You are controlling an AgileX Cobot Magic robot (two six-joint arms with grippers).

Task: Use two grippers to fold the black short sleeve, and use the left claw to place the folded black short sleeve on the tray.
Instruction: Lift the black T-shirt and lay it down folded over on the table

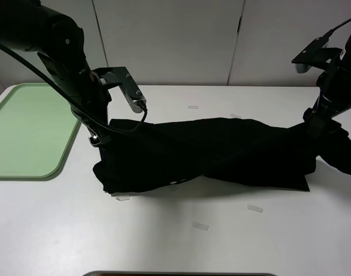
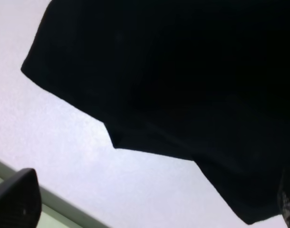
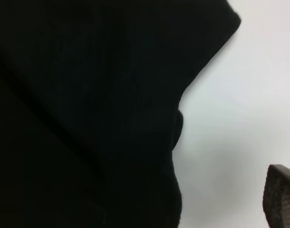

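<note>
You're seeing the tray point(image 1: 26, 129) sitting left, near the bunched black short sleeve point(image 1: 221, 152). Both left claw point(image 2: 152, 202) & right gripper point(image 1: 324, 122) are standing w/ fingers apart.

I count two claws, the left claw point(image 1: 99, 140) and the right claw point(image 1: 317, 122). One black shirt point(image 1: 221, 152) lies between them, one green tray point(image 1: 26, 129) sits beside the left, and there is one white table point(image 1: 164, 247) with at least four tape strips point(image 1: 255, 208).

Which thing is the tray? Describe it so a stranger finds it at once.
Start at the white table, where the black short sleeve lies bunched across the middle. In the high view, go to the table's left edge: the tray lies flat there. It is the only pale green thing, rectangular, with rounded corners and a low rim.
</note>
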